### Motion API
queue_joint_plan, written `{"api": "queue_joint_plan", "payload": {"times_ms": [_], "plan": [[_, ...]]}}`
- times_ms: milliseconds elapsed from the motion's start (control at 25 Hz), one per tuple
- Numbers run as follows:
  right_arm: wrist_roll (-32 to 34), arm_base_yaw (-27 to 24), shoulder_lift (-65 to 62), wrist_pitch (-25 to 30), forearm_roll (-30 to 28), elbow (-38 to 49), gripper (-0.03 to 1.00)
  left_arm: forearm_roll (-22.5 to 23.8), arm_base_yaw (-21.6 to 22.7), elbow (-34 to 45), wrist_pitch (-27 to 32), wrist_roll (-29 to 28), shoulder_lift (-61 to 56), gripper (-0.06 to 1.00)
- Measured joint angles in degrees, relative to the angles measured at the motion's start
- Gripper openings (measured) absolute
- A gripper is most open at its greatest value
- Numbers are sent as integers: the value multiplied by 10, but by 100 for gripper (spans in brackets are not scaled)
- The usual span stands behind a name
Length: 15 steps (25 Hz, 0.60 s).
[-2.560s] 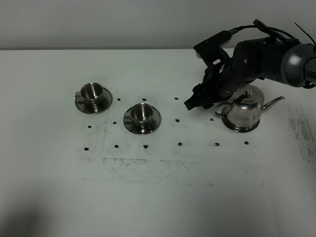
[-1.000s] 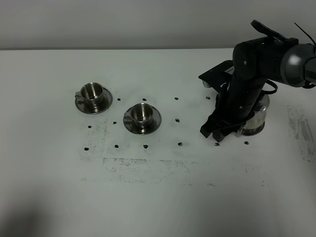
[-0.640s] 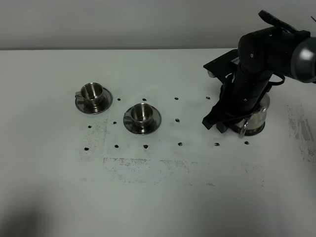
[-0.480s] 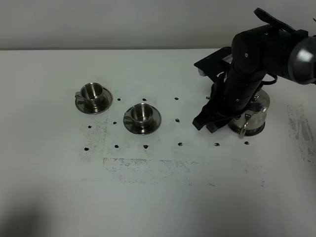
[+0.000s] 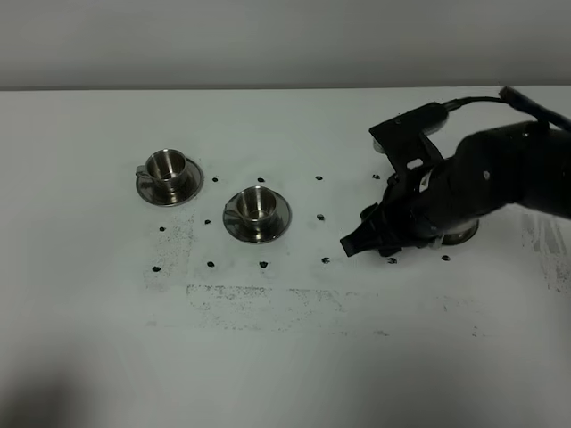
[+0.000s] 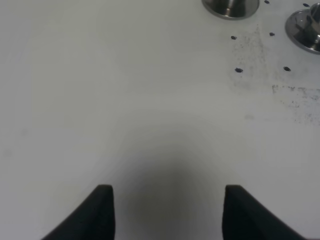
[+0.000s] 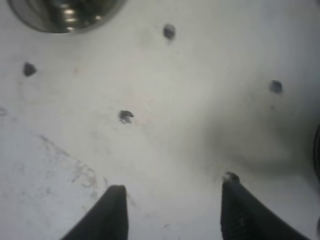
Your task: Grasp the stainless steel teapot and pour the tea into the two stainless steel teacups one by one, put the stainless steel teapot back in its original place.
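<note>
Stainless steel teapot [image 5: 461, 235]: on the right of the white table [image 5: 285, 357], almost wholly behind the right arm [image 5: 482, 183]; only a sliver of its shiny low edge shows at the arm's near side.
Teapot heading: spout, handle and lid are hidden, so its direction and long axis cannot be told.
Right gripper [image 7: 172, 200]: fingers spread, bare dotted table between them, tips low just left of the pot.
Left gripper [image 6: 168, 200]: fingers apart, nothing between; outside the high view.
Teacups: far-left teacup [image 5: 168, 166] and nearer teacup [image 5: 257, 204], upright on saucers, handles pointing left.
Right wrist view: blurred; a steel rim [image 7: 65, 10] is cut off at the frame edge.
</note>
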Motion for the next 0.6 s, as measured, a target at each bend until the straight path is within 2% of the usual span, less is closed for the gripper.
{"api": "queue_joint_plan", "payload": {"times_ms": [160,280,440,600], "plan": [[12,0,2,-105,13,69,41,0,0,0,0,0,0,47],[16,-4,4,-159,17,102,41,0,0,0,0,0,0,47],[18,-27,17,-190,19,112,41,0,0,0,0,0,0,47],[18,-49,22,-193,19,112,41,0,0,0,0,0,0,47]]}}
